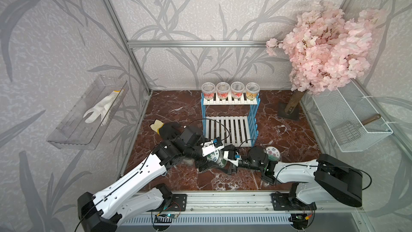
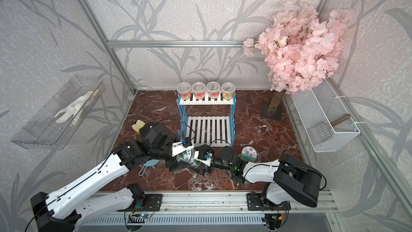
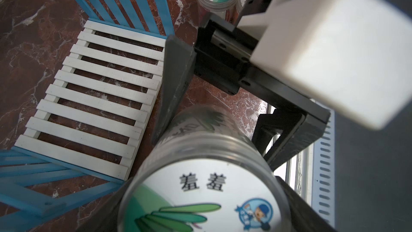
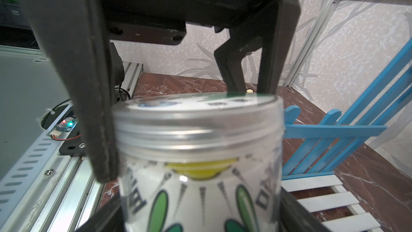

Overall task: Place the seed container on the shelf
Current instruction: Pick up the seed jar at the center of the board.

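A: Logging the grip first. Finding the left gripper (image 4: 185, 132) pinching the seed container (image 3: 200, 186) across its lid end.

B: Checking the right gripper (image 3: 216, 152). Seeing it straddling the clear body further from the lid, with a finger along each side; not managing to tell clamping from mere bracketing.

A: Noting the long axis: running in line with the left fingers, with the lid toward that wrist, and lying crosswise to the right ones. Reading it as tilting, not standing, in both top views. Seeing it hanging clear of the table (image 1: 178, 108).

B: Placing the shelf (image 1: 253, 121) now. Finding its bare lower tier (image 1: 227, 130) just beside both grippers, on the flank facing away from the arm bases.

A: Judging the left arm a shade nearer, overlapping the front slat in a top view; putting the right wrist just short of it.

B: Noting a second jar (image 1: 273, 153) standing behind the right wrist, apart from the grip.

A: Looking furthest out: counting four jars (image 1: 223, 90) filling the upper tier (image 1: 229, 102) in a row.

B: Judging the coming move as a handover to the right gripper, then a short carry away from the arm bases onto the lower tier, plus a turn bringing the axis upright.
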Available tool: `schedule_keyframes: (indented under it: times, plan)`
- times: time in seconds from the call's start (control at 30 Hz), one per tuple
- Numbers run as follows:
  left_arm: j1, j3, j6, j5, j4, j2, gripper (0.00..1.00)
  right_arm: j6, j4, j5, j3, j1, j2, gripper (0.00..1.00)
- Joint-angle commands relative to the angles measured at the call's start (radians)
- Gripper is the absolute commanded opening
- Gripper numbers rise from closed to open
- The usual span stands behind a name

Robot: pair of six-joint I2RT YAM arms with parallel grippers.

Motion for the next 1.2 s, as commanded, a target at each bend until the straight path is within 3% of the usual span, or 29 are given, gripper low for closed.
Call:
schedule_keyframes:
  times: [0.0, 0.23, 0.4, 0.67, 0.97, 1.17]
  plan:
    - [-0.008, 0.007, 0.020, 0.075, 0.067, -0.020, 0.76, 0.049, 0.043, 0.004, 0.049, 0.005, 0.021, 0.89]
    - [-0.010, 0.011, 0.023, 0.061, 0.056, -0.018, 0.76, 0.054, 0.027, 0.002, 0.064, 0.005, 0.026, 0.90]
    - [-0.010, 0.011, 0.024, 0.054, 0.047, -0.013, 0.76, 0.093, 0.056, -0.024, 0.069, 0.005, 0.047, 0.97]
    - [-0.010, 0.016, 0.024, 0.015, 0.012, -0.020, 0.75, 0.112, -0.010, -0.020, 0.081, 0.005, 0.042, 0.89]
    - [-0.010, 0.047, 0.030, -0.033, -0.042, 0.008, 0.73, 0.107, -0.038, 0.010, 0.056, 0.005, 0.001, 0.99]
    - [-0.013, 0.060, 0.031, -0.038, -0.055, 0.019, 0.72, 0.074, -0.087, 0.042, 0.046, 0.006, -0.030, 1.00]
